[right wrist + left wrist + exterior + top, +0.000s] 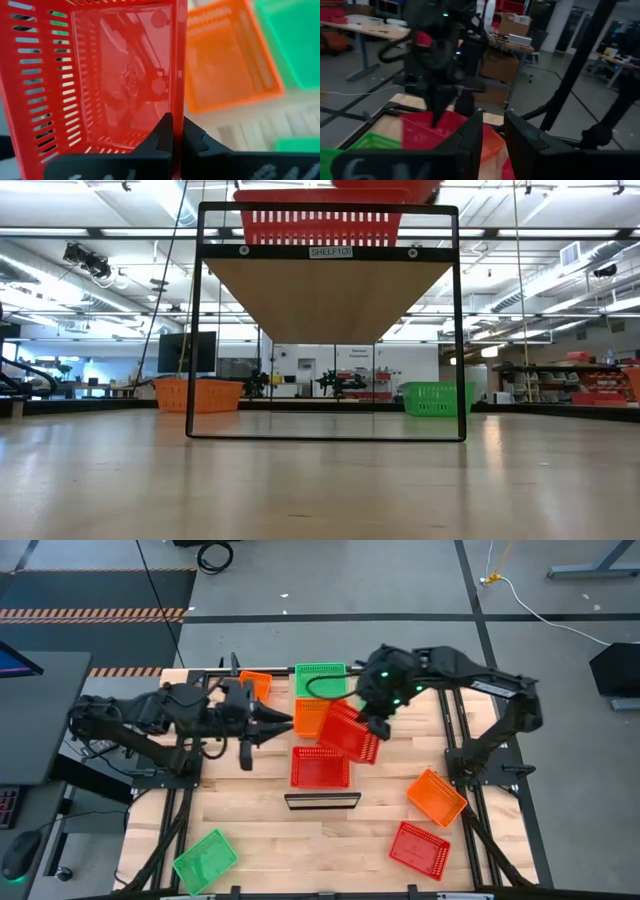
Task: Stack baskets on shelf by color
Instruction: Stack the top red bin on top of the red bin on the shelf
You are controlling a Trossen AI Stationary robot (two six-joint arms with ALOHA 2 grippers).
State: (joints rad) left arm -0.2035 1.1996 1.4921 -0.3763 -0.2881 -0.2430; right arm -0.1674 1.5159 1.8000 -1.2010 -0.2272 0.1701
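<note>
The right gripper (375,730) is pinching the wall of a red plastic mesh basket (350,732) – tilted, empty, hanging above an orange mesh basket (311,716). Left gripper (285,722) sits just beside it, fingers slightly parted.

Wooden table (300,830) carries scattered baskets (435,796) and shelf (322,801).

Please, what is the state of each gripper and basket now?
right gripper: jaws shut on held red basket, tilted above shelf.
left gripper: jaws open, empty.
front red basket: resting on shelf.
near orange basket: not yet shelved.
near green basket: not yet shelved.
</note>
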